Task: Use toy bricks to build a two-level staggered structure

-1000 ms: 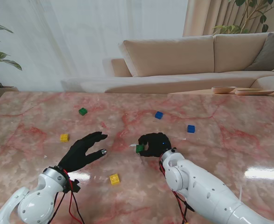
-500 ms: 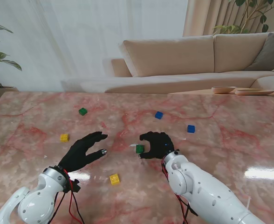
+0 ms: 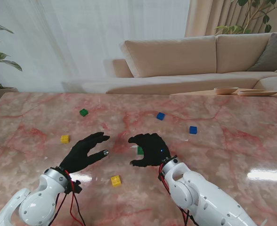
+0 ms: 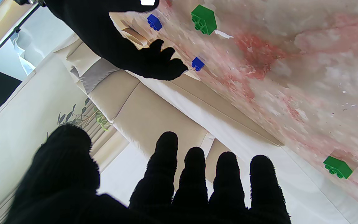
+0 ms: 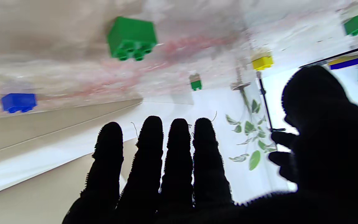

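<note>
Green brick [image 3: 140, 150] sits on the table [image 3: 232, 146] just under and slightly ahead of the right robot hand [image 3: 149, 149], whose fingers are spread and hold nothing; in the right wrist view the brick [image 5: 131, 38] lies free on the marble beyond the straightened fingertips [image 5: 149, 130], not touching them. It looks close to square, so no long axis matters for the approach. The left robot hand [image 3: 85, 151] hovers to the left of that brick, also with fingers apart and empty, clearly farther from it than the right one, so the right hand seems the natural one to act on it. Other bricks lie well apart: a yellow brick [image 3: 115, 180] nearer to me than the left hand, another yellow brick [image 3: 65, 139] beyond its left side, a second green brick [image 3: 84, 112] farther off, and two blue bricks [image 3: 160, 116] [image 3: 193, 130] beyond the right hand. Nothing is stacked yet. Room around the near green brick is open on every side, and table edges are distant.
</note>
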